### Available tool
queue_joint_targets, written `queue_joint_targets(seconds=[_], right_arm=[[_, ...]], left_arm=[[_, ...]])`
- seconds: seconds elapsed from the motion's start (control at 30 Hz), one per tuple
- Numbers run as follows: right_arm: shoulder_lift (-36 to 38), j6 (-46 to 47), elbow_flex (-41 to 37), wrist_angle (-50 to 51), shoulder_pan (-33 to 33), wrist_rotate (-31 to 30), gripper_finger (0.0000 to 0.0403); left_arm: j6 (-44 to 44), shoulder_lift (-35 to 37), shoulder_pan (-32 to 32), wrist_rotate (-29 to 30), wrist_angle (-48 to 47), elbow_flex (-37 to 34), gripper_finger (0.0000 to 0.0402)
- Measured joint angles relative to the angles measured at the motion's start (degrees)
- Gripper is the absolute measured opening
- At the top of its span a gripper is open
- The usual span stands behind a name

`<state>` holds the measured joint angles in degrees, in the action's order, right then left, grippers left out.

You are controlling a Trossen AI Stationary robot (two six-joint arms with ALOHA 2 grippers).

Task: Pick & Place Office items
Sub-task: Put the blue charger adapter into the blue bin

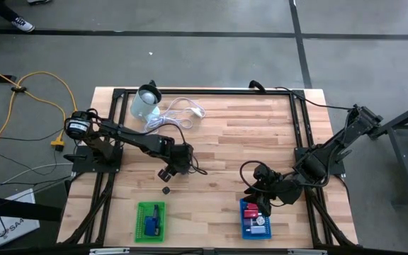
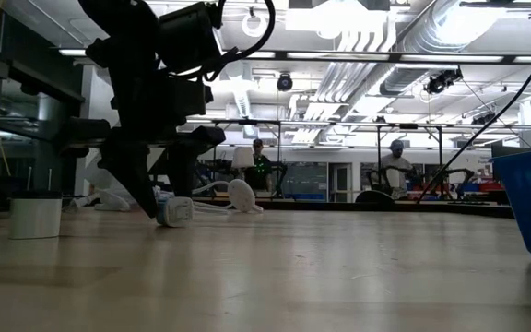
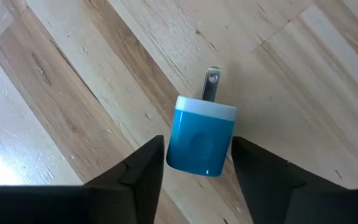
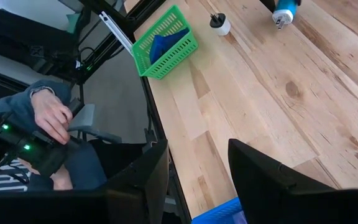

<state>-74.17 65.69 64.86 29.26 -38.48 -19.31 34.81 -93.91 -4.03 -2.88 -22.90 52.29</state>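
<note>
desk point(image 1: 246, 142) of pale wooden planks, both arms over it. left claw point(image 3: 197, 165) sits near the desk's middle, its two dark fingers point(image 3: 145, 168) straddling a blue blocky plug adapter with a white cap and metal prongs point(image 3: 201, 134); whether the fingers actually press on its sides cannot be told. the adapter lies on the wood in the left wrist view, and in the low view it shows at the tips of the claw's fingers, low at the surface. small black-and-white round piece point(image 1: 166, 190) lies on the desk just in front of the left claw, between it and the green plastic basket point(image 1: 139, 221) at the front edge, which holds blue pieces. right claw point(image 4: 194, 168) hangs above the blue plastic basket point(image 1: 243, 225) at the front right, fingers parted with a clear gap, nothing between them. that basket holds red, white and blue pieces. pale round translucent container point(image 1: 144, 103) and coiled white cable point(image 1: 183, 110) sit at the back left. a person's hand point(image 4: 51, 118) shows beyond the desk edge in the right wrist view.
</note>
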Motion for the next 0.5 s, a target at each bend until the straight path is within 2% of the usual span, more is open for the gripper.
queue_joint_targets(seconds=[0.27, 0.5], right_arm=[[0.0, 0.0, 0.0, 0.0, 0.0, 0.0, 0.0153], [0.0, 0.0, 0.0, 0.0, 0.0, 0.0, 0.0153]], left_arm=[[0.0, 0.0, 0.0, -0.1, 0.0, 0.1, 0.0134], [0.0, 0.0, 0.0, -0.1, 0.0, 0.1, 0.0128]])
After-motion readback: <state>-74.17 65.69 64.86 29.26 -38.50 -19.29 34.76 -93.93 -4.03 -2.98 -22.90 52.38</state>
